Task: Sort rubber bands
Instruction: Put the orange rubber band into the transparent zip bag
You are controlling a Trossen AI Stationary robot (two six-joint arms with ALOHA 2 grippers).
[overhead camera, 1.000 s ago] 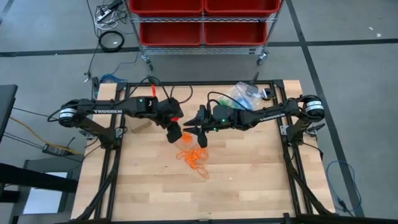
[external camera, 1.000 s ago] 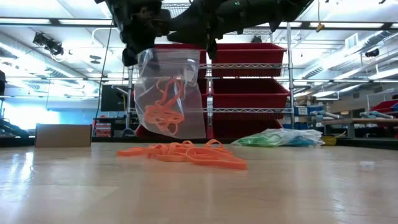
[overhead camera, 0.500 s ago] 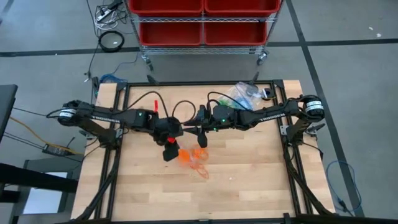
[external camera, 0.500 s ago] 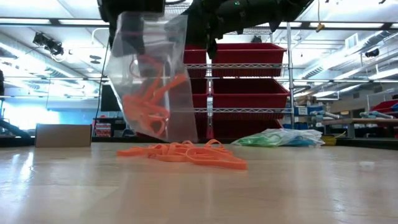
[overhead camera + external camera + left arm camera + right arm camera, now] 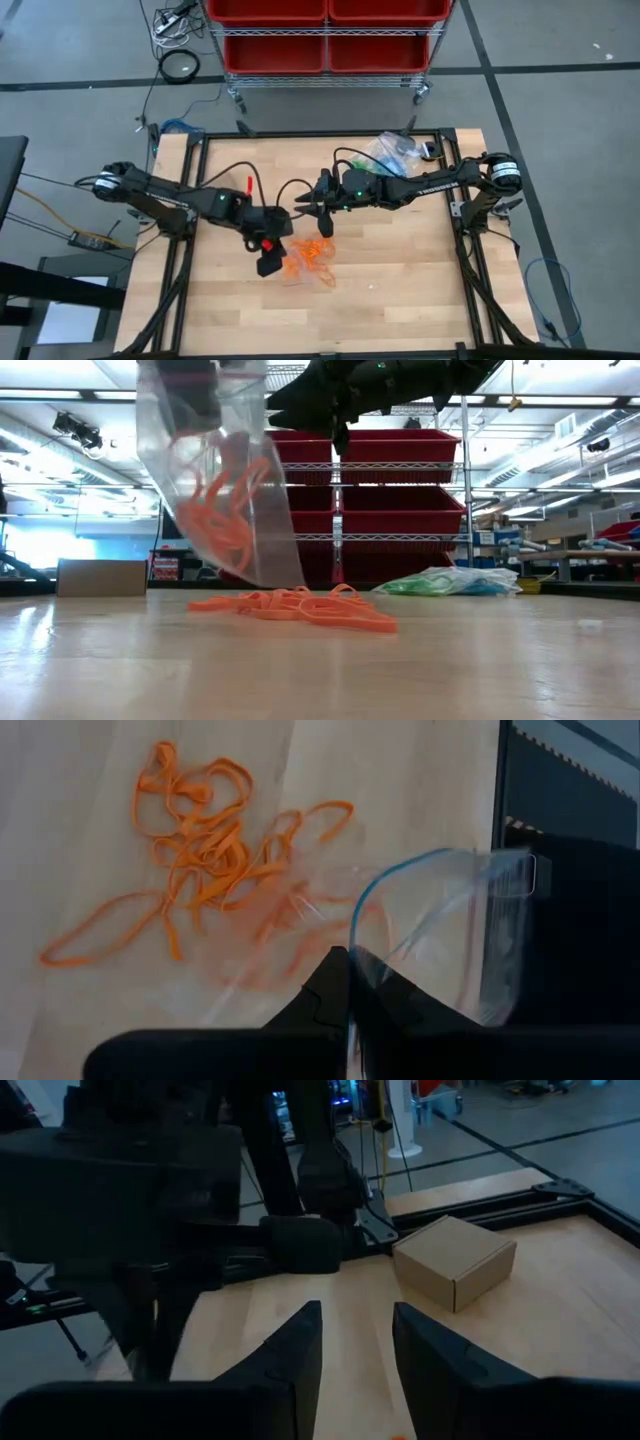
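Swinging nearer the low camera, the left gripper [image 5: 268, 247] pinches the clear bag [image 5: 215, 470] of orange rubber bands [image 5: 222, 518], not yet finished loading; the right gripper [image 5: 352, 1342] hovers spread.

Two slim black arms carry white TROSSEN lettering, round silver caps at the shoulders, small green lights, looping black cables and blunt matte-black fingers [image 5: 300, 1365].

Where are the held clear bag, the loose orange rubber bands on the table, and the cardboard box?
clear bag [image 5: 215, 480], low view, middle of its clear wall.
loose orange rubber bands [image 5: 300, 605], low view, centre of the pile.
cardboard box [image 5: 455, 1260], right wrist view, its front face.
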